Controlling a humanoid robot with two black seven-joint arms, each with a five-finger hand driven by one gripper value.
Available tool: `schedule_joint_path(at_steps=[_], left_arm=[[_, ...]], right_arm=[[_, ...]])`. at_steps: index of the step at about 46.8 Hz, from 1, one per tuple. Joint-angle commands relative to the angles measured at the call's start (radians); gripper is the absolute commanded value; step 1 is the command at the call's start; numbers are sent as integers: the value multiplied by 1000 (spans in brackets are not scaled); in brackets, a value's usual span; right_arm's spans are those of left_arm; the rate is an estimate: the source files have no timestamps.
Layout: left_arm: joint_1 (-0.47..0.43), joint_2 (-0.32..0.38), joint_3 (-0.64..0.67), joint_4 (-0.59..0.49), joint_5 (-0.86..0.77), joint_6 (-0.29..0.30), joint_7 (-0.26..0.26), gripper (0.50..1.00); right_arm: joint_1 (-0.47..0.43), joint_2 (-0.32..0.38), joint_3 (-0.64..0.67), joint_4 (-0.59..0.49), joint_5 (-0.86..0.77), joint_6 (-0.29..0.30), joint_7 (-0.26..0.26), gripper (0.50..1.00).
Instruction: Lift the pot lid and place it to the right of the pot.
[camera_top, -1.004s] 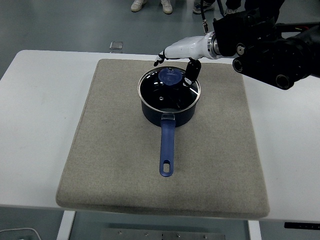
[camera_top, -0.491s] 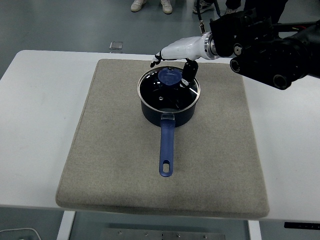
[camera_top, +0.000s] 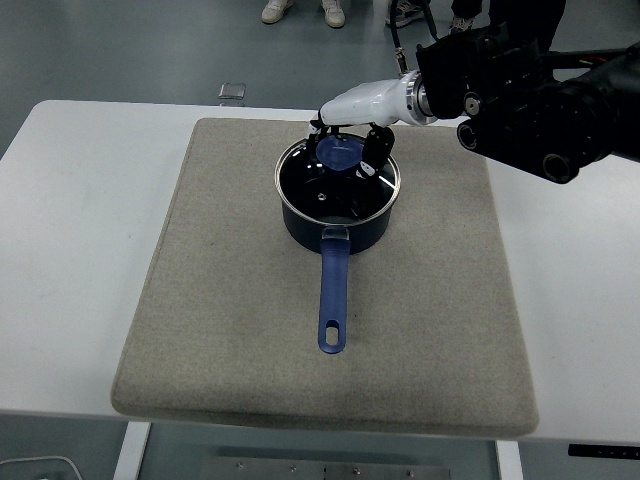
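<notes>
A dark blue pot (camera_top: 337, 215) stands on the grey mat, its long blue handle (camera_top: 333, 298) pointing toward the near edge. The glass lid (camera_top: 335, 180) rests on the pot, with a blue knob (camera_top: 341, 155) on top. My right hand (camera_top: 348, 140), white-backed with black fingers, hovers right over the knob. The fingers (camera_top: 320, 125) curl down behind the knob's far left side, while the thumb sits close to its right side. They straddle the knob without a closed grasp. The left arm is out of view.
The grey mat (camera_top: 230, 300) covers most of the white table (camera_top: 80, 200). Bare mat lies to the right of the pot (camera_top: 450, 250). A small clear object (camera_top: 233, 92) lies at the table's far edge. People's shoes show on the floor at the top.
My right hand has shifted slightly left and down over the lid. Its fingers have curled in around the knob. Pot and lid have not moved.
</notes>
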Motion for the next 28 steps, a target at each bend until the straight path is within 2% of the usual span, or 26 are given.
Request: schedule_joint_path(at_steps=[1, 10, 13, 18, 21, 28], left_arm=[[0, 0, 0, 0, 0, 0, 0, 1000], [0, 0, 1, 0, 0, 0, 0, 1000], [0, 0, 0, 0, 0, 0, 0, 1000], [0, 0, 1, 0, 0, 0, 0, 1000], [0, 0, 1, 0, 0, 0, 0, 1000], [0, 0, 1, 0, 0, 0, 0, 1000]], right_arm=[[3, 1, 0, 0, 0, 1, 0, 766], [6, 1, 0, 0, 2, 4, 0, 756], [7, 1, -1, 0, 2, 5, 0, 725], [9, 1, 0, 0, 2, 4, 0, 721], [9, 1, -1, 0, 0, 5, 0, 689], [9, 1, -1, 0, 0, 5, 0, 654]])
